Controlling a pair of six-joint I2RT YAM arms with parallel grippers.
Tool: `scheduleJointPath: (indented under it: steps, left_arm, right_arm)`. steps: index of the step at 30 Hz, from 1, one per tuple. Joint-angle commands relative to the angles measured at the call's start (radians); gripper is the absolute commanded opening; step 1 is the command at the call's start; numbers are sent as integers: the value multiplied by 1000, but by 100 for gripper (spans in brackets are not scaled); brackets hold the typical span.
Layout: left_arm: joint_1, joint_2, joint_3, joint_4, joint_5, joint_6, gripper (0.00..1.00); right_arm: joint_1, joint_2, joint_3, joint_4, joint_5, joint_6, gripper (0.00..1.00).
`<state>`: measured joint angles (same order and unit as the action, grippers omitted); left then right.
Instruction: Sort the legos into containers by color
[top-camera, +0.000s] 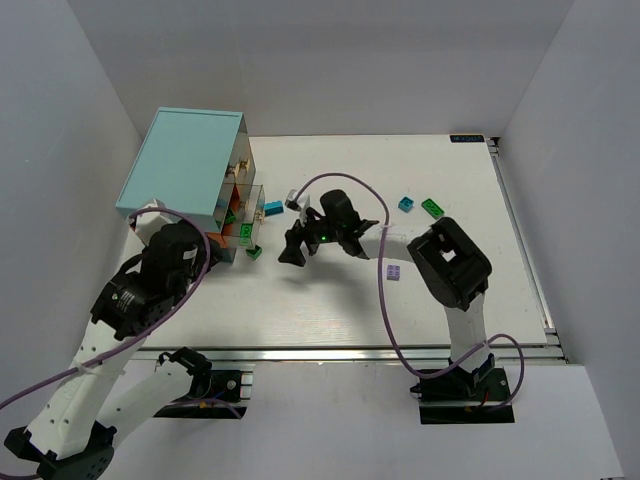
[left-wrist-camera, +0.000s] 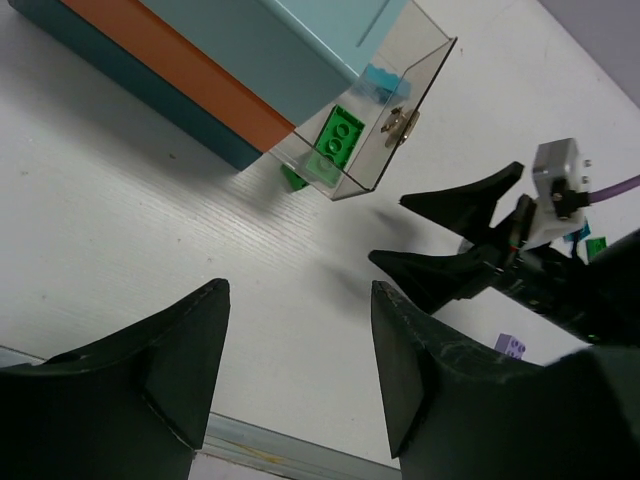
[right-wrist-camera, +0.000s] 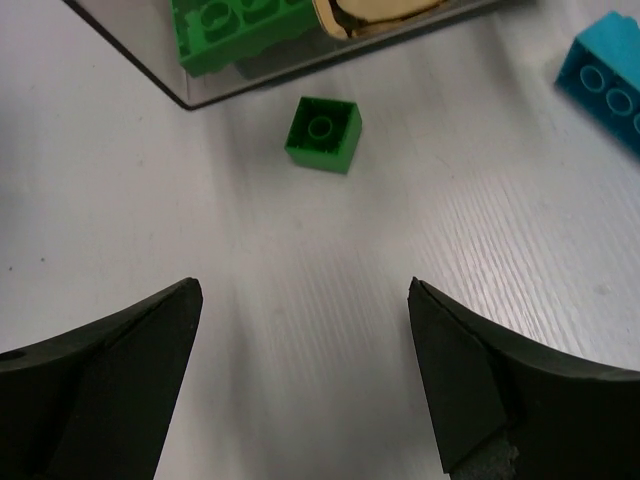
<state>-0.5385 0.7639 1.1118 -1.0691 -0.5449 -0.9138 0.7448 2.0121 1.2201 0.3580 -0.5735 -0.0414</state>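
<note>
The cabinet (top-camera: 185, 165) with a light-teal top stands at the back left, with clear drawers (top-camera: 240, 218) pulled out on its right side. In the left wrist view, one open drawer (left-wrist-camera: 372, 130) holds a green brick (left-wrist-camera: 338, 135). A small green brick (right-wrist-camera: 323, 133) lies on the table just outside that drawer. My right gripper (right-wrist-camera: 303, 287) is open and empty, a short way from this brick; it also shows in the top view (top-camera: 297, 240). My left gripper (left-wrist-camera: 300, 350) is open and empty, high over the table beside the cabinet.
A cyan brick (top-camera: 273, 209) lies by the drawers and shows in the right wrist view (right-wrist-camera: 610, 75). A purple brick (top-camera: 394, 271) lies mid-table. A cyan brick (top-camera: 406, 204) and a green brick (top-camera: 432, 207) lie at the back right. The right arm's cable (top-camera: 385, 300) loops over the table.
</note>
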Motion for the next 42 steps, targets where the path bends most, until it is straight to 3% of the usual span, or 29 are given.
scheduleJointPath:
  steps: [1, 16, 29, 32, 36, 42]
  left_arm:
    - [5, -8, 51, -49, -47, -33, 69]
    - [5, -18, 74, -92, -56, -46, 72]
    - [5, 11, 100, -71, -73, -34, 75]
    - [5, 20, 103, -71, -76, -31, 75]
    - [5, 31, 111, -71, -76, -28, 76]
    - [5, 40, 112, -65, -76, -27, 76]
  right_arm:
    - [41, 33, 59, 185, 53, 64, 89]
    - [137, 232, 182, 372, 311, 297, 89]
    - [180, 307, 191, 417, 489, 204, 89]
    - [189, 316, 179, 432, 541, 173, 84]
    - [192, 320, 151, 456, 558, 155, 70]
    - [203, 304, 114, 476, 551, 155, 63]
